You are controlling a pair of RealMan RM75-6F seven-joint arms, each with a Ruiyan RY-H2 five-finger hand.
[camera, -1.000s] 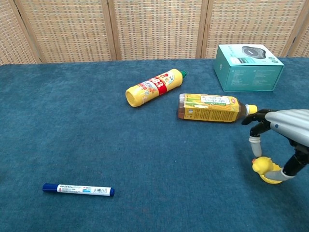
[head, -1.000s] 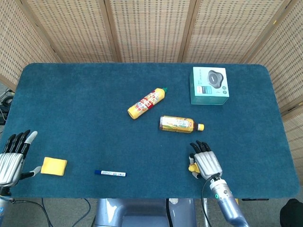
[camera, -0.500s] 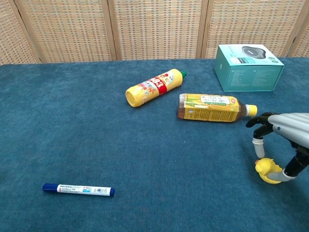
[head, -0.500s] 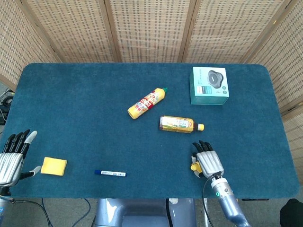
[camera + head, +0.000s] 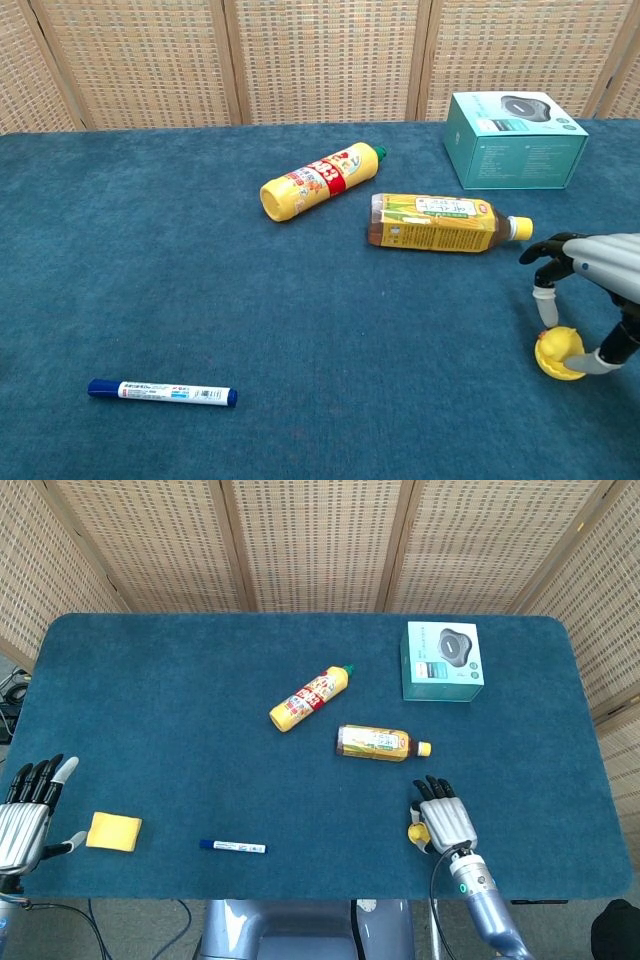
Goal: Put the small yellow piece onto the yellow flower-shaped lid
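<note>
Right robot hand point(image 5: 598, 300) pinches the small yellow piece point(image 5: 557, 345) between thumb and a fingertip, the piece sitting on the yellow flower-shaped lid point(image 5: 563, 369) on the bench point(image 5: 300, 320) just under the hand. Beyond the hand lies a tea bottle point(image 5: 440, 223), further off a teal box point(image 5: 515, 140). Left robot hand point(image 5: 25, 815) rests open, fingers spread, just beside a yellow sponge point(image 5: 113, 832).
</note>
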